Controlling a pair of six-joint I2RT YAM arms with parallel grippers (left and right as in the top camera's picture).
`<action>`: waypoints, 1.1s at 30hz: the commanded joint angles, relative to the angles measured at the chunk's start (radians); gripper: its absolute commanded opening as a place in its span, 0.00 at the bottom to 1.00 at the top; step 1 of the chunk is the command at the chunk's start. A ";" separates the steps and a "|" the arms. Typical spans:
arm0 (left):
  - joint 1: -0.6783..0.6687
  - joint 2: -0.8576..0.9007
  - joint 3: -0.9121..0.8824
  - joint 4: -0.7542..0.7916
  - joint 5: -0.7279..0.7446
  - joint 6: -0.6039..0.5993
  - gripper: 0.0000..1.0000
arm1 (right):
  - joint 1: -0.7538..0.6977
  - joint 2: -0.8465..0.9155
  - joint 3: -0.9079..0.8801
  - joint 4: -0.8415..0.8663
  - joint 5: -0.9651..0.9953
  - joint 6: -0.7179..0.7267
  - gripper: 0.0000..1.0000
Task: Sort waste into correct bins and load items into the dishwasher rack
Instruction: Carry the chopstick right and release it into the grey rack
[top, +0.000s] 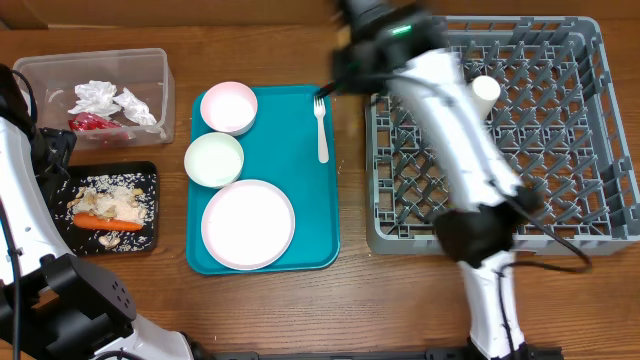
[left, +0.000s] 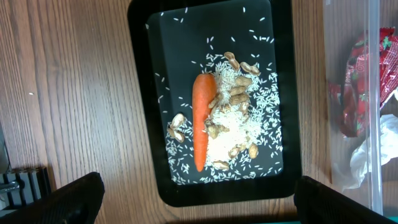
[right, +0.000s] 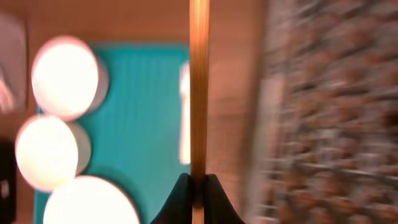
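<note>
My right gripper (right: 199, 186) is shut on the thin wooden stick (right: 199, 87), which runs straight up the blurred right wrist view. From overhead this gripper (top: 340, 75) hangs between the teal tray's far right corner and the grey dishwasher rack (top: 590, 130). A white cup (top: 485, 90) lies in the rack. My left gripper (left: 199, 211) is open over the black tray (left: 140, 93), which holds the carrot (left: 202, 118) and rice (left: 239, 130). The clear tub (top: 100, 70) holds napkins (top: 115, 100) and the red wrapper (top: 92, 123).
The teal serving tray (top: 300, 100) carries two white bowls (top: 229, 107) (top: 214, 159), the plate (top: 248, 224) and the fork (top: 321, 128). My right arm crosses the rack's left half. Bare wooden table lies along the front edge.
</note>
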 joint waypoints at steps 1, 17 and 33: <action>-0.002 -0.017 -0.004 0.000 0.000 -0.021 1.00 | -0.098 -0.014 0.011 -0.018 0.028 -0.050 0.04; -0.002 -0.017 -0.004 0.000 0.000 -0.021 1.00 | -0.179 0.022 -0.289 0.230 -0.066 -0.058 0.04; -0.002 -0.017 -0.004 0.000 0.000 -0.021 1.00 | -0.156 -0.019 -0.347 0.166 -0.098 -0.057 0.75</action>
